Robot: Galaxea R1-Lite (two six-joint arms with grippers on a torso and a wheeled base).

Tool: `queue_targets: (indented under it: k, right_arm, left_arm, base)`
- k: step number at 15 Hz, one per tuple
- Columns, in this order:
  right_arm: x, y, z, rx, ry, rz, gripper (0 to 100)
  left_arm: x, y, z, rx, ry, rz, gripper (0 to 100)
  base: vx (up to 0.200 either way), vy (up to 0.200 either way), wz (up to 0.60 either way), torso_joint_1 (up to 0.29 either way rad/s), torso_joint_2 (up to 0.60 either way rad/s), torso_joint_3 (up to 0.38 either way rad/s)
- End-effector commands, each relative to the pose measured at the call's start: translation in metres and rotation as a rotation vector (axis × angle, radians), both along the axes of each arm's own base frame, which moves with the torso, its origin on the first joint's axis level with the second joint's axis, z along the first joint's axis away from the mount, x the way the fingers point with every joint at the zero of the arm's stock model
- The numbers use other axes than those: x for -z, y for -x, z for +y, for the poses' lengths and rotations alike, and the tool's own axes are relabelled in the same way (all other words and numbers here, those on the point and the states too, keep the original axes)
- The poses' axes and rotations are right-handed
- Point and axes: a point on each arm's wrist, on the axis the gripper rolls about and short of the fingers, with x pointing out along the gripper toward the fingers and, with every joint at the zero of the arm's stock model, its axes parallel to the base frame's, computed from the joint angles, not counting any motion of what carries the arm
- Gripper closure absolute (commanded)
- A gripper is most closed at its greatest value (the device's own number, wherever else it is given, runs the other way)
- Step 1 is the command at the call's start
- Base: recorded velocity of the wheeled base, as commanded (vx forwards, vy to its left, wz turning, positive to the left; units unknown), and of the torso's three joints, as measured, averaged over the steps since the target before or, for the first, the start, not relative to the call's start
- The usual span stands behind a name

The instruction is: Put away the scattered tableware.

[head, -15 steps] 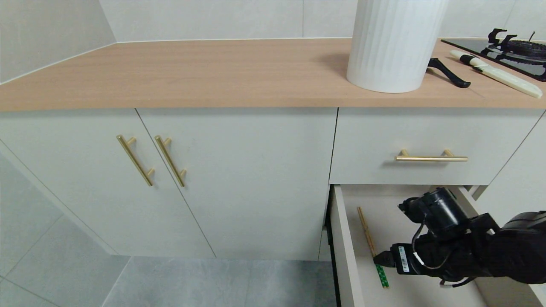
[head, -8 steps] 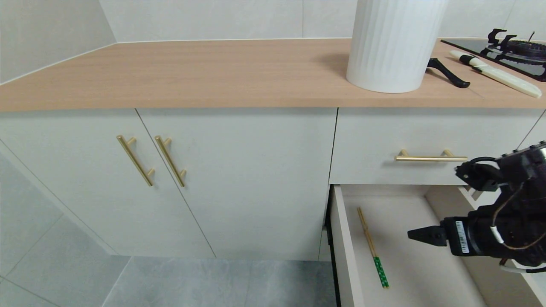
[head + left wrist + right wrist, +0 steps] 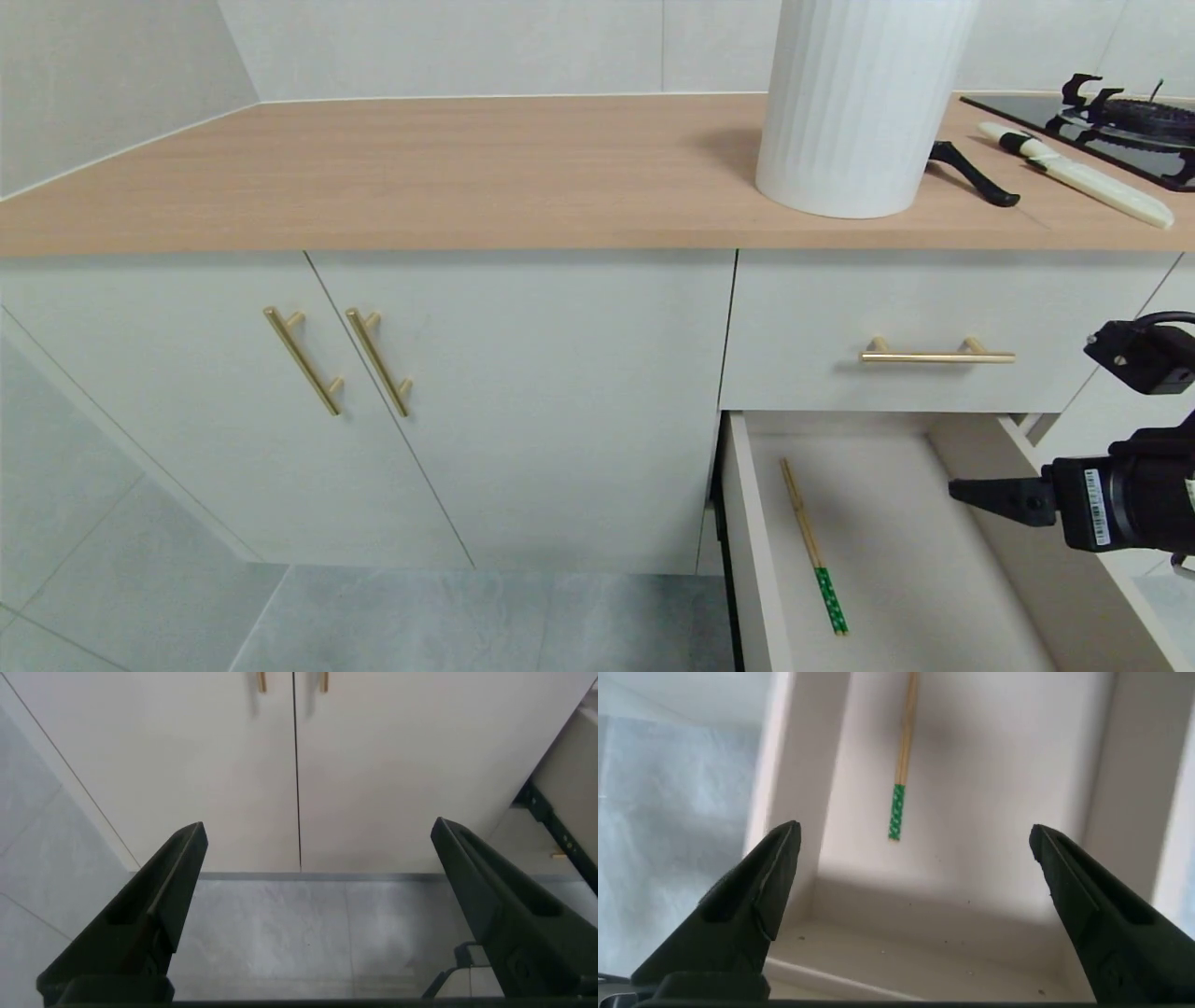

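Chopsticks (image 3: 810, 551): lying in the open drawer (image 3: 747, 523), along its left wall.
Right tool (image 3: 966, 489): spread, empty; I've pulled it back right, off the pair, so the drop is done.
Left tool (image 3: 318, 849): spread, idle.
Still out: knife (image 3: 1074, 173) on the table (image 3: 467, 168).

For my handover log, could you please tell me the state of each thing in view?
Lower drawer: open.
Upper drawer: shut.
Cabinet doors: shut.
Chopsticks: lying flat in the lower drawer.
Left gripper: open, empty.
Right gripper: open, empty.
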Motion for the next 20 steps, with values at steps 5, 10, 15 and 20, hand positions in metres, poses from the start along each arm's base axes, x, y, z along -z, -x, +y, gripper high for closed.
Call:
queue_targets:
  k: [5, 10, 15, 20]
  right_arm:
    - [-0.0018, 0.0039, -0.0014, 0.0, -0.005, -0.013, 0]
    - [-0.0019, 0.0046, -0.0017, -0.001, -0.004, -0.015, 0]
    - [0.0003, 0.0047, -0.0017, -0.014, 0.013, -0.011, 0]
    - [-0.0033, 0.0099, -0.0037, -0.033, 0.031, -0.043, 0]
  left_arm:
    - [0.0001, 0.0, 0.0, 0.0, 0.0, 0.001, 0]
    - [0.0001, 0.0, 0.0, 0.0, 0.0, 0.001, 0]
    - [0.0001, 0.0, 0.0, 0.0, 0.0, 0.001, 0]
    - [0.0001, 0.0, 0.0, 0.0, 0.0, 0.001, 0]
  base:
    - [0.0, 0.0, 0.0, 0.166, -0.35, -0.246]
    - [0.0, 0.0, 0.0, 0.15, -0.51, -0.252]
    - [0.0, 0.0, 0.0, 0.28, -0.47, -0.261]
    - [0.0, 0.0, 0.0, 0.167, -0.34, -0.18]
